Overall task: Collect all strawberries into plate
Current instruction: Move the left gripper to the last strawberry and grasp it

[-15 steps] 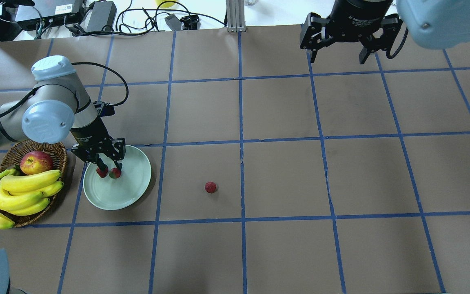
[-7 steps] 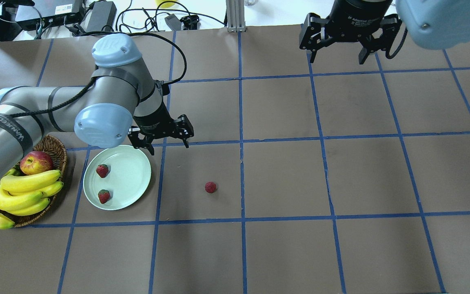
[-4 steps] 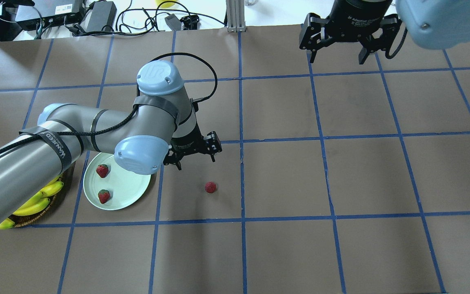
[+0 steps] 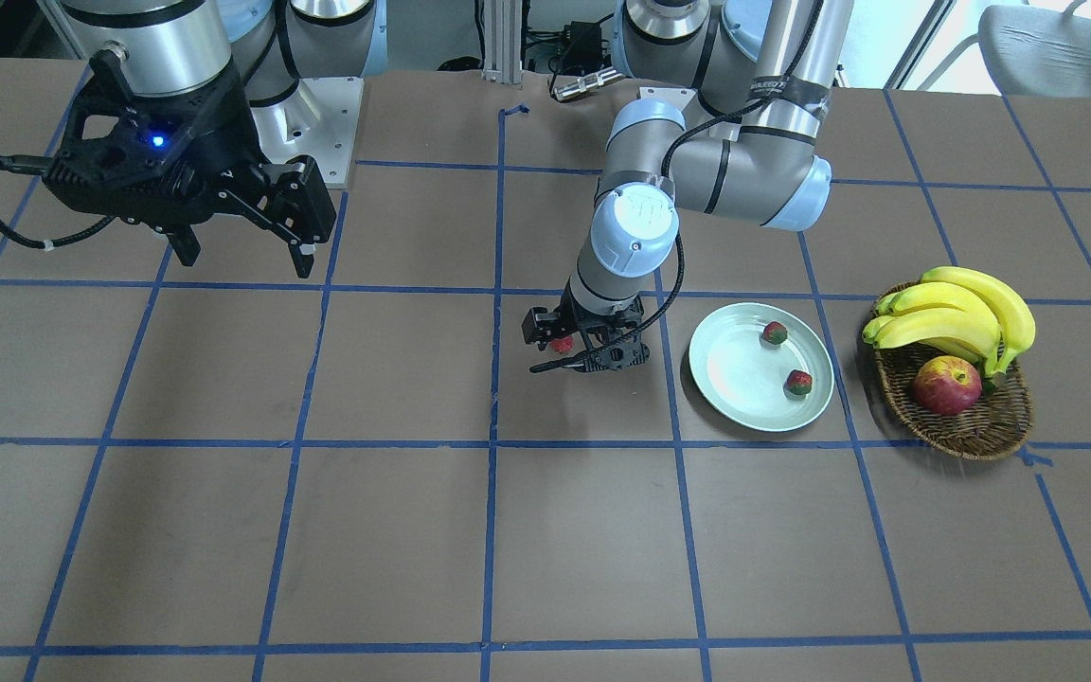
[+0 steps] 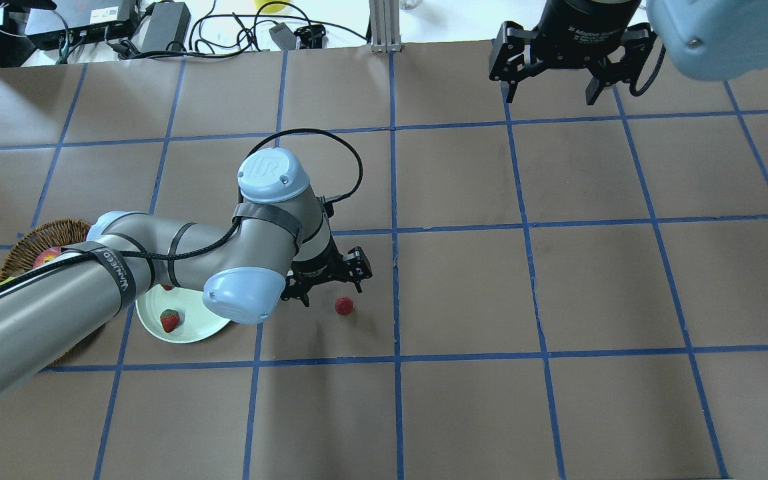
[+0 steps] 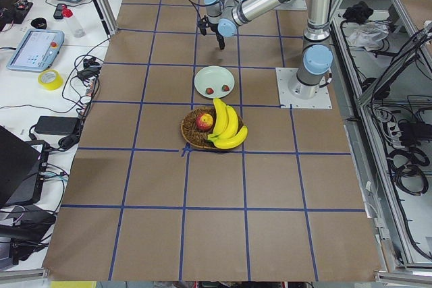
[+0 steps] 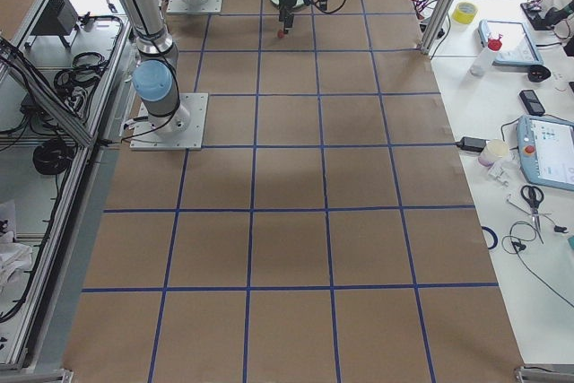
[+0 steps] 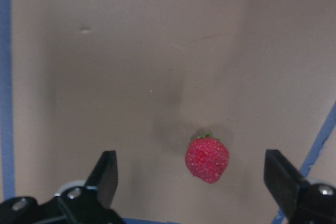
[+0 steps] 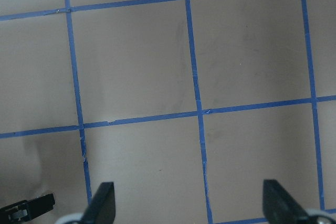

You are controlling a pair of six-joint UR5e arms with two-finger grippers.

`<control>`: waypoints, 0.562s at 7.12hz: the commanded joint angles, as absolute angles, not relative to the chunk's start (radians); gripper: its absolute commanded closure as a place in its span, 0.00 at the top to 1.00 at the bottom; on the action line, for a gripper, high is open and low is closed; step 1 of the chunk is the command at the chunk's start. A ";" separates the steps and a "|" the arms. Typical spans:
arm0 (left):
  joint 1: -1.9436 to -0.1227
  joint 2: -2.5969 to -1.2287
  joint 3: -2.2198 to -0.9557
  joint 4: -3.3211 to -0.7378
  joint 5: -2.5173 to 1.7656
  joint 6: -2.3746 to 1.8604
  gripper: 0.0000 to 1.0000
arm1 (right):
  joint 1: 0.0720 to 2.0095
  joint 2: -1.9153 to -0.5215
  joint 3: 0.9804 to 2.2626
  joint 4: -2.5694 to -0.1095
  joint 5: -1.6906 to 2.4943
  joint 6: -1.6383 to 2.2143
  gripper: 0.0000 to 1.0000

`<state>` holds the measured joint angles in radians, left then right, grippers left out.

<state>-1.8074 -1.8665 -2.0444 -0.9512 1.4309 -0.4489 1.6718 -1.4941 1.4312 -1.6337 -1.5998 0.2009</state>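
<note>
Your black two-finger left gripper (image 5: 331, 293), wide open and empty, hangs over the small red strawberry (image 8: 207, 159), which lies near the middle of the table (image 5: 464, 293), slightly toward the left arm's side.

One strawberry (image 5: 343, 305) lies on the tabletop (image 5: 464, 400) below the left tool (image 5: 332, 295), between its fingers and touching neither. The plate (image 4: 744, 379), near that tool's left side, holds two more strawberries (image 4: 774, 332). The basket (image 4: 976, 436) stands beyond the plate. The right tool (image 5: 551, 93) hangs well apart.

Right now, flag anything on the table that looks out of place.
One strawberry lies on the bare table, outside the plate that holds the other two strawberries; the open left gripper hovers near it. Nothing else stands out.
</note>
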 commanded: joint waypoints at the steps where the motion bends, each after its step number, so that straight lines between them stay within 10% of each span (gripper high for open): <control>1: -1.810 -1.887 -2.048 -0.950 1.419 -0.474 0.70 | 1.671 -1.494 1.431 -1.632 -1.600 0.201 1.00; 4: -1.810 -1.893 -2.048 -0.950 1.394 -0.495 0.44 | 1.672 -1.494 1.431 -1.634 -1.600 0.199 1.00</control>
<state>-1.8100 -1.8911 -2.0478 -0.9495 1.3996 -0.4916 1.6718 -1.4941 1.4312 -1.6335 -1.5999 0.2006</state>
